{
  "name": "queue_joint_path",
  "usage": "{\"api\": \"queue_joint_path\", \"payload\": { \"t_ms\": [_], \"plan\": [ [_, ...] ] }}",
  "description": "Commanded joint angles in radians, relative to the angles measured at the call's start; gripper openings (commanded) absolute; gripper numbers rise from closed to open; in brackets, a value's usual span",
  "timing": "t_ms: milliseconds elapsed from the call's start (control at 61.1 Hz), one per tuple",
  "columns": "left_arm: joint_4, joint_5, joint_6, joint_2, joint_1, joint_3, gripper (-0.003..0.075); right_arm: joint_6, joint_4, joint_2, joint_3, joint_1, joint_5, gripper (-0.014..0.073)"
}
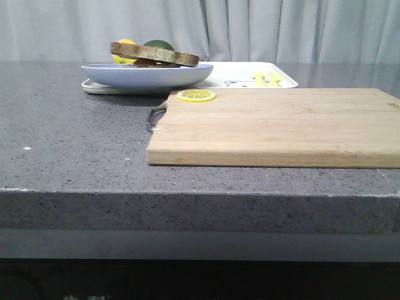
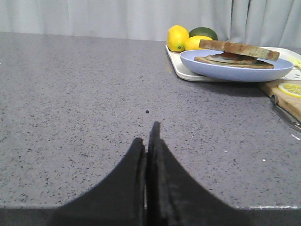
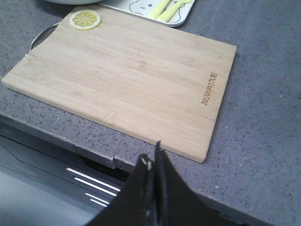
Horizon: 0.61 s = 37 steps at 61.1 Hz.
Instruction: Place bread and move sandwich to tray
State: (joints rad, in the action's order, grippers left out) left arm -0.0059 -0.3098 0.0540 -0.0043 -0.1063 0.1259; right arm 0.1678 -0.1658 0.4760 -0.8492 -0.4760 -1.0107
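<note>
The bread (image 1: 154, 54), a brown-crusted slice, lies tilted on top of a second slice with a reddish filling (image 2: 233, 60) in a round pale-blue plate (image 1: 147, 74). The bread also shows in the left wrist view (image 2: 238, 48). The plate stands on the left end of the white tray (image 1: 250, 76), whose corner shows in the right wrist view (image 3: 141, 7). My left gripper (image 2: 149, 134) is shut and empty, low over the bare counter left of the plate. My right gripper (image 3: 153, 153) is shut and empty above the counter's front edge, near a corner of the cutting board. Neither gripper shows in the front view.
A light wooden cutting board (image 1: 281, 125) lies in front of the tray, with a lemon slice (image 1: 196, 95) at its far left corner and a metal handle (image 1: 155, 115). Lemons (image 2: 178, 37) and a dark green fruit (image 2: 203, 32) sit behind the plate. A curtain hangs behind.
</note>
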Motion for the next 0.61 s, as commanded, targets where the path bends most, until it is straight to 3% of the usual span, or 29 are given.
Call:
{"api": "queue_joint_path", "payload": {
  "t_ms": [0, 131, 589],
  "plan": [
    [0.019, 0.189, 0.02, -0.021, 0.002, -0.031, -0.0018, -0.01, -0.02, 0.005, -0.028, 0.005, 0.065, -0.0118],
    [0.019, 0.358, 0.02, -0.021, 0.002, -0.138, -0.0018, -0.01, -0.02, 0.005, -0.028, 0.005, 0.065, -0.0118],
    [0.015, 0.347, 0.02, -0.021, 0.002, -0.132, -0.0018, -0.01, -0.02, 0.007, -0.028, 0.005, 0.065, -0.0118]
  ]
}}
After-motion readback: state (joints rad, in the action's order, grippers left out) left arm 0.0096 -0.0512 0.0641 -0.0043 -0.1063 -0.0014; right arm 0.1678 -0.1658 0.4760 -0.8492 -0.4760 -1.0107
